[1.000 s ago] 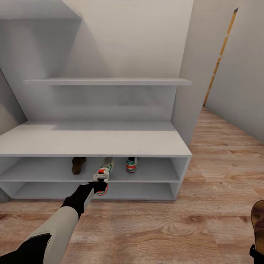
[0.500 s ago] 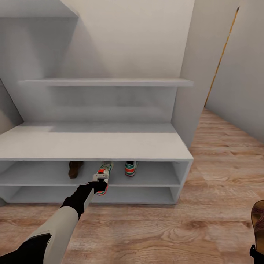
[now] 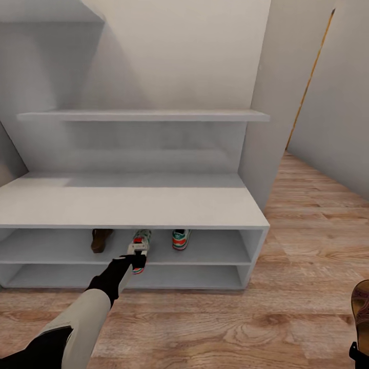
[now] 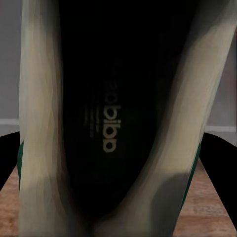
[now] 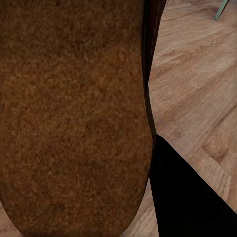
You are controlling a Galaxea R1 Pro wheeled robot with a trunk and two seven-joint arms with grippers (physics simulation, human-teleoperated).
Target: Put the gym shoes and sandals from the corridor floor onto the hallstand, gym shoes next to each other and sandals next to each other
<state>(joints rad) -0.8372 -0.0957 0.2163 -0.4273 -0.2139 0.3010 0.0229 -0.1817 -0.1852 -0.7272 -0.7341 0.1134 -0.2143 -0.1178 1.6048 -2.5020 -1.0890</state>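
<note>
Left gripper (image 3: 137,254) reaches forward to the front edge of the upper open shelf of the hallstand (image 3: 128,205), closed around the heel end of a white gym shoe (image 3: 139,246) whose toe points into the shelf. From the left wrist camera the held shoe's dark insole (image 4: 106,123) with printed lettering sits right before the lens, its pale sides rising on either hand (wood flooring shows at the corners below). Just to the right of it on the same shelf, apart from it, stands the second gym shoe (image 3: 180,239), its green stripes and red mark showing under the bench top. To the left on that shelf stands a dark brown sandal (image 3: 100,239), partly hidden by the bench edge.

Right gripper (image 3: 359,353) sits low at the right edge of the head view, and just above it is the other sandal (image 3: 362,302). In the right wrist view its brown footbed (image 5: 74,113) lies close against the camera over the corridor floor (image 5: 197,89); the gripper appears clamped on this sandal, though its fingers are barely seen. The lower shelf and the wall shelf (image 3: 143,116) above hold nothing visible.
</note>
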